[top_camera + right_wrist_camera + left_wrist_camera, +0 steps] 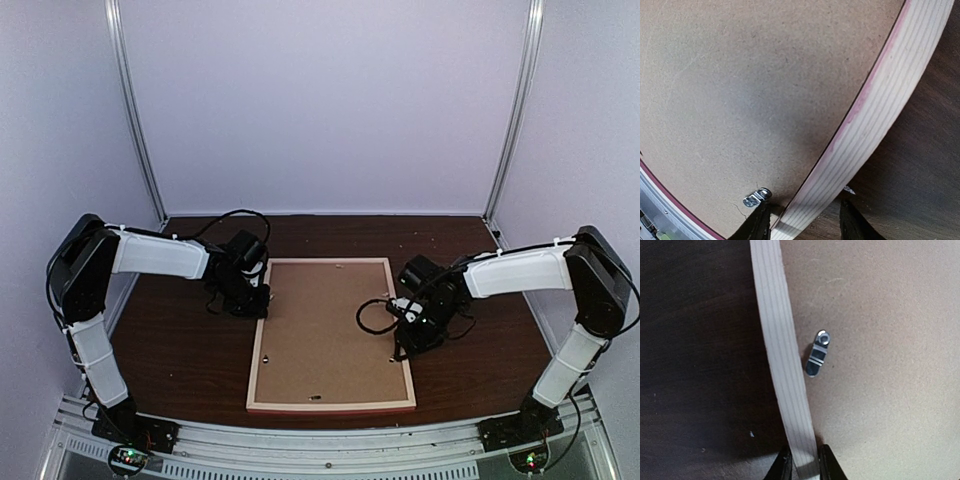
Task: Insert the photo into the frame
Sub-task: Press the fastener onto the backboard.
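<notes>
On a dark brown wooden table (180, 350), a large rectangular picture frame (330, 406) of pink-edged pale wood is lying face down, its plain brown backing board (330, 330) showing. The left gripper (803, 467) is clamping the frame's left rail. The right gripper (805, 225) is straddling the right rail, fingers apart.

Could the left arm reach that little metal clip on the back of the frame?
Probably yes. The left gripper pinches the frame right beside the clip, which lies uncovered on the backing board; it would have to let go first.
</notes>
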You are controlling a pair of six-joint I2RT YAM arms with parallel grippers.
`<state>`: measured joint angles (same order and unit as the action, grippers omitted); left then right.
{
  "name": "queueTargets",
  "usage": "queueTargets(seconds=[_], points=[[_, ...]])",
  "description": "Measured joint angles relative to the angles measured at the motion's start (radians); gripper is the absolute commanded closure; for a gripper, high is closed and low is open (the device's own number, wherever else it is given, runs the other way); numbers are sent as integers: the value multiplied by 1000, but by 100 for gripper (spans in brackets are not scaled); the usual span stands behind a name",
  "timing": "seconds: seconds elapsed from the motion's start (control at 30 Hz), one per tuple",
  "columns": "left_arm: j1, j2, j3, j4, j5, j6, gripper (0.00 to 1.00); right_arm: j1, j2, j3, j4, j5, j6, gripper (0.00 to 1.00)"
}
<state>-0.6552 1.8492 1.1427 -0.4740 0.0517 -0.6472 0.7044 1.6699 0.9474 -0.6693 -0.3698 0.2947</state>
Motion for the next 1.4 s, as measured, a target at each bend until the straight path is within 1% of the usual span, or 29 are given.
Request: queueTargets(seconds=[0.3,0.57,0.83,1.4], points=[[0,0,0,0,0,0,81,24,-2,-3,13,-26,-1,50],[0,0,0,0,0,0,81,25,14,10,10,-27,10,52],[0,0,0,0,0,1,81,25,32,31,-6,-27,39,52],[0,0,0,0,0,1,81,25,36,36,0,-26,104,49]])
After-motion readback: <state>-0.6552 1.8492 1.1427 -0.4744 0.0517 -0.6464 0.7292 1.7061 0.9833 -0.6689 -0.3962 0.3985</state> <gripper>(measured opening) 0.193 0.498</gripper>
